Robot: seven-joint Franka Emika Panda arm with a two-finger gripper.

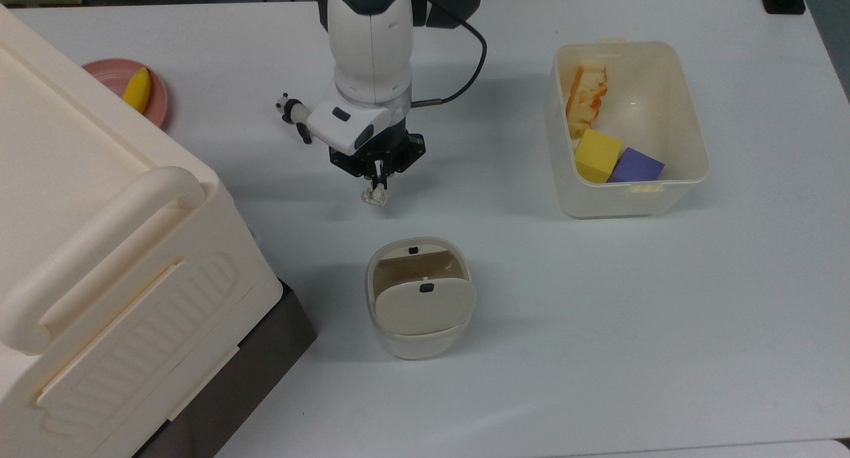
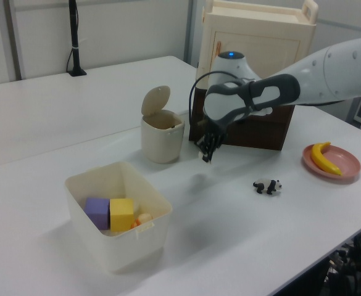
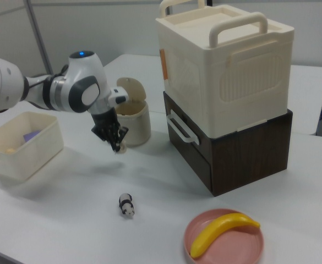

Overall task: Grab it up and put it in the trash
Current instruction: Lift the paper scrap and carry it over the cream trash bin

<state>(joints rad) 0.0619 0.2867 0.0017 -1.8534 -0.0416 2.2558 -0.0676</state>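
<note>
A tiny whitish crumpled wrapper wad (image 1: pixel 374 196) hangs from my gripper (image 1: pixel 378 181), whose fingers are shut on it, lifted clear of the white table. In the left view the gripper (image 2: pixel 205 155) hovers to the right of the trash. In the right view the gripper (image 3: pixel 117 145) holds the wad (image 3: pixel 121 147) just in front of the trash (image 3: pixel 132 120). The trash (image 1: pixel 420 297) is a small cream rounded bin with its swing flap tilted open; it stands below the gripper in the top view and also shows in the left view as the bin (image 2: pixel 161 131).
A panda figurine (image 1: pixel 293 114) lies beside the arm. A cream tub (image 1: pixel 692 122) holds yellow and purple blocks and a bread piece. A big cream box with a handle (image 1: pixel 99 259) stands on a dark base. A pink plate (image 1: pixel 158 103) carries a banana.
</note>
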